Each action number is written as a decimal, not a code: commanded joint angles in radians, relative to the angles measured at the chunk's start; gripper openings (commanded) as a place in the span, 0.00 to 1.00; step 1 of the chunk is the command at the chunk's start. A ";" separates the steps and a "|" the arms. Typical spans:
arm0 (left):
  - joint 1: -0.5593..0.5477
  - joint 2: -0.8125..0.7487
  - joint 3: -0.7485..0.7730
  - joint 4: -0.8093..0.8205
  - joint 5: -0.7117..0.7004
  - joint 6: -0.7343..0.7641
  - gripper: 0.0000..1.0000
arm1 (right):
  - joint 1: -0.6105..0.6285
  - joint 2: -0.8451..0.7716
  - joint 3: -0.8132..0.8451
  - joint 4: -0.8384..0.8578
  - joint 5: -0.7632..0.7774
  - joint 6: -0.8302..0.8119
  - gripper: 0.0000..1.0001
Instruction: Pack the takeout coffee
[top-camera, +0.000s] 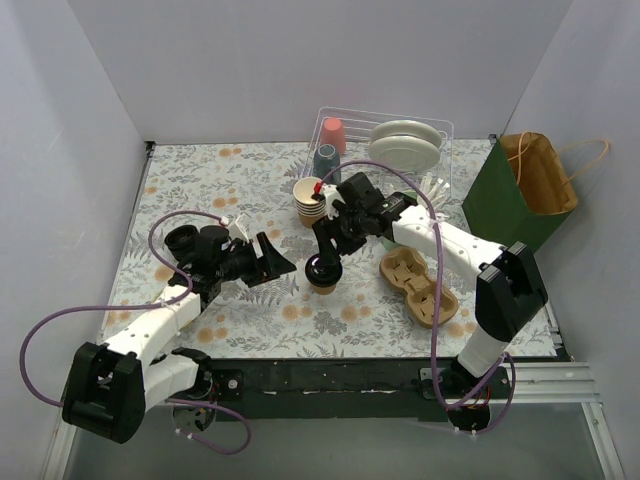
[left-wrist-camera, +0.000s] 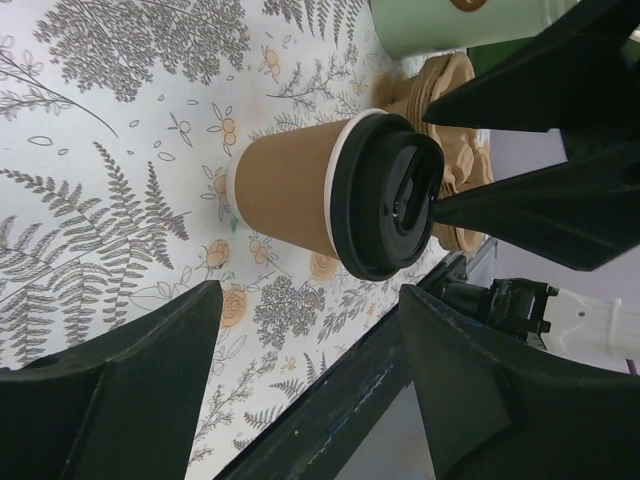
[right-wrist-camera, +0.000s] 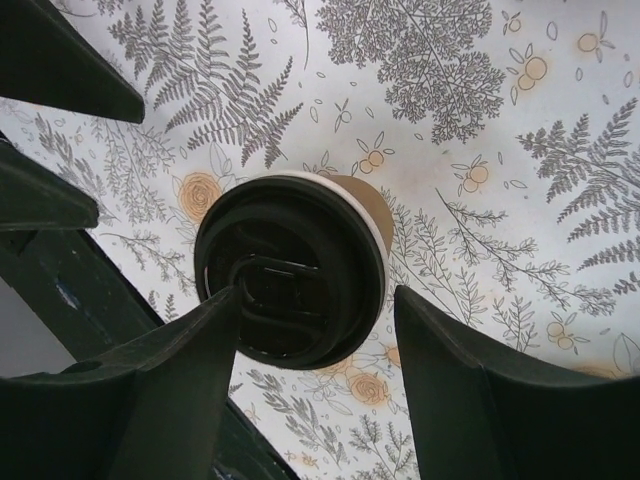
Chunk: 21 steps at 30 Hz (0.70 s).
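Tan coffee cup (left-wrist-camera: 285, 195), black lid (left-wrist-camera: 390, 195) on, stood on the table (top-camera: 200, 180); I saw my right claw (right-wrist-camera: 317, 300) spread wide over the lid, left claw (left-wrist-camera: 308, 295) released alongside.

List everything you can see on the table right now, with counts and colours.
takeout coffee: one, tan with black lid, upright, table centre
stack of cups: one, tan, lidless, behind the coffee
cup carrier: one, brown pulp, right of coffee
paper bag: one, green, far right
dish rack: one, clear, back; holds pink cup, grey-blue cup, pale green plates
left gripper: one, black, open, left of coffee
right gripper: one, black, open, fingers flanking the lid
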 joint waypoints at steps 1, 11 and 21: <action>-0.027 0.017 -0.032 0.125 0.045 -0.053 0.70 | -0.005 0.016 -0.083 0.067 -0.027 -0.007 0.68; -0.116 0.123 -0.060 0.234 0.000 -0.086 0.61 | -0.014 0.013 -0.189 0.142 -0.025 0.008 0.53; -0.133 0.120 -0.050 0.191 -0.144 -0.085 0.56 | -0.031 0.007 -0.237 0.170 -0.033 0.005 0.48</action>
